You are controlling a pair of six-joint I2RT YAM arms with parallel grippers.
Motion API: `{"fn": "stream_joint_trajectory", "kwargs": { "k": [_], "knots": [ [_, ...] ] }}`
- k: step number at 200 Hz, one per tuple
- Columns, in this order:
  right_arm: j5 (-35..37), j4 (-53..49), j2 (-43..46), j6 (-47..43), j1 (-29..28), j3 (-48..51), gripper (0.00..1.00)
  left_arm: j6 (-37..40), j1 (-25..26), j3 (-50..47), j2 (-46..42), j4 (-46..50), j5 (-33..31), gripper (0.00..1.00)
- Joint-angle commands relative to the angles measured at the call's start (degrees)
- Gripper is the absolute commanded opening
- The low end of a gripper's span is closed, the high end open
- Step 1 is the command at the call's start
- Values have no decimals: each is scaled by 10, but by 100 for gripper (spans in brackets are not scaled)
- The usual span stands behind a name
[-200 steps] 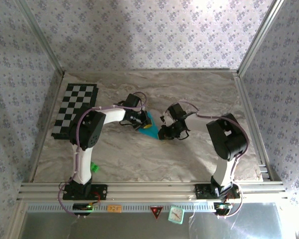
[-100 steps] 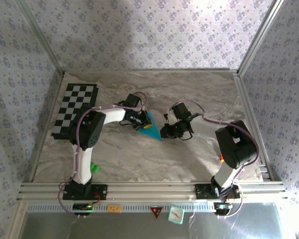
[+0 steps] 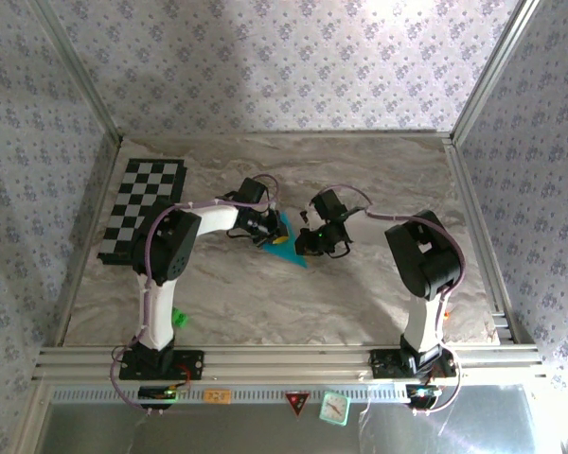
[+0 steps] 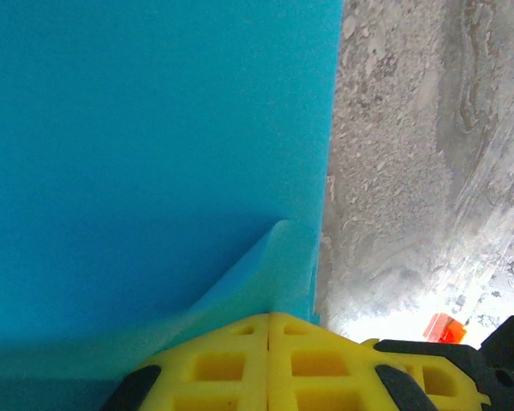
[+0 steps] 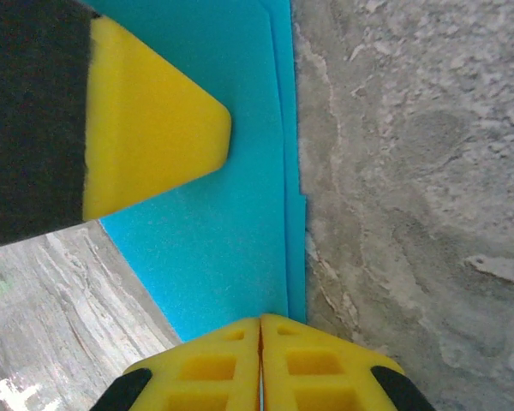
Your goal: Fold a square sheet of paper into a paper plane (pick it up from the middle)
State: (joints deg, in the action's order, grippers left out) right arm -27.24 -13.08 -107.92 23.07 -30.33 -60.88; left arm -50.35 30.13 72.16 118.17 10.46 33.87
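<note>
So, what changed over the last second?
The right gripper swung left to the right edge of the paper, and its fingers closed the last bit. The left gripper stayed pinched on the paper, which looks unmoved.

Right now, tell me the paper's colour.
Plain bright cyan-blue paper, clearest in the left wrist view.

A: Off-task stuff?
B: Black-and-white checkerboard mat (image 3: 142,208), flat at the desk's (image 3: 360,303) far left. Small green block (image 3: 179,317) at near left, just beside the front rail (image 3: 293,359).
A: Anything else?
B: Below the rail: orange label (image 3: 217,396), red triangle sticker (image 3: 297,402), teal square tag (image 3: 335,407), in a row. Floral wallpaper (image 3: 284,66) behind and on both sides.
</note>
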Motion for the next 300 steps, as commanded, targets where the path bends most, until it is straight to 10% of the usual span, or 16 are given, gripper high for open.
{"fn": "stream_joint_trajectory", "kwargs": {
  "k": [1, 189, 300],
  "knots": [
    [47, -66, -26, -13, -2, -5, 9, 21, -6, -5, -12, 14, -42, 9],
    [97, -131, -67, -2, 2, -24, 7, 78, 39, -50, -7, -51, -46, 6],
    [176, -179, -95, -14, 9, -9, 5, 117, -64, -24, 3, -36, -54, 10]
  ]
}}
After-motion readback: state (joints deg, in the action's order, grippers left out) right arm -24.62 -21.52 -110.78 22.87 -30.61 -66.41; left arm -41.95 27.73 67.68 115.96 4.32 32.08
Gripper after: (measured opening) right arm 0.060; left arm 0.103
